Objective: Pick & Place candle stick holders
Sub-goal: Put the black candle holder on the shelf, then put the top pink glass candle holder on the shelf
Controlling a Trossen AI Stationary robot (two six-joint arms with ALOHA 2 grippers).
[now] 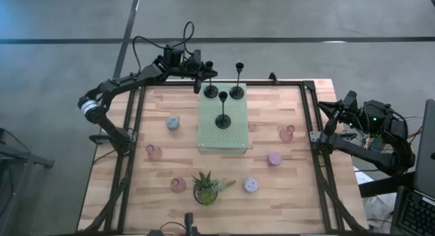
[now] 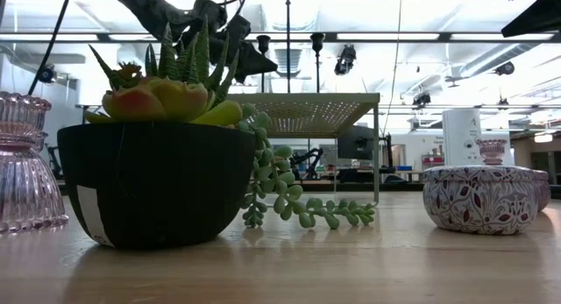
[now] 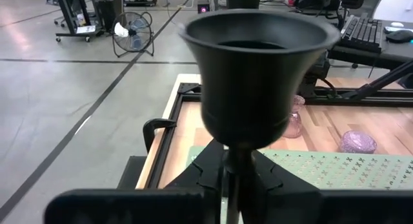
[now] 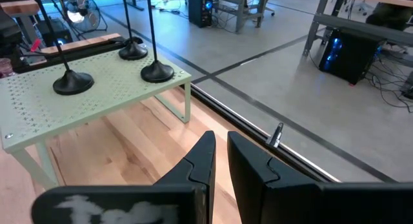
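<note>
On the wooden worktop (image 1: 272, 188) a pale green perforated stand (image 1: 223, 137) sits near the middle of the far edge, and all three black candlestick holders stand upright on it: the left one (image 1: 211, 92) and the right one (image 1: 237, 92) on the stand's far end, the third (image 1: 222, 120) nearer the stand's centre. The left gripper (image 1: 201, 74) hangs over the far edge of the worktop at the stand's far-left corner, and in the left wrist view the cup top of the left holder (image 3: 257, 69) fills the frame, with its thin stem running down between the dark fingers (image 3: 205, 175); the jaws are drawn in almost fully around that stem, though whether they actually press on it cannot be told. The right gripper (image 4: 221, 161) waits off the right edge of the worktop, its jaws nearly together with only a narrow slit between them and nothing in it. Squat round cups are scattered on the bare wood: a blue one (image 1: 173, 122) left of the stand, pink ones at (image 1: 154, 152), (image 1: 178, 185) and (image 1: 287, 133), lilac ones at (image 1: 274, 158) and (image 1: 251, 186). A small green potted plant (image 1: 206, 187) stands by the near edge.
</note>
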